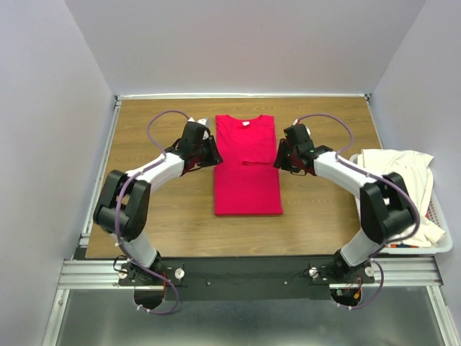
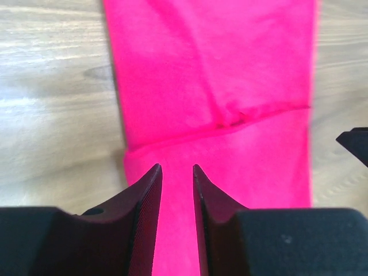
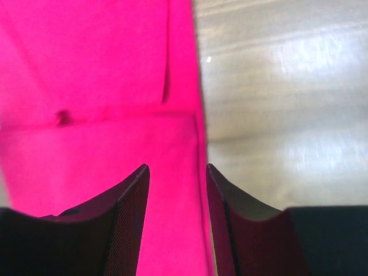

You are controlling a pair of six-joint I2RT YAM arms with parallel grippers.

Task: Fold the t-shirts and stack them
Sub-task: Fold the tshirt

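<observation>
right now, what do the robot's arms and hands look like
The left arm and right arm have white shells between bulky black joints. A thin lilac cable loops along each one. The left hand and right hand are black, each with two tapering fingers whose inner faces carry a fine mesh texture. No markings are visible.
</observation>
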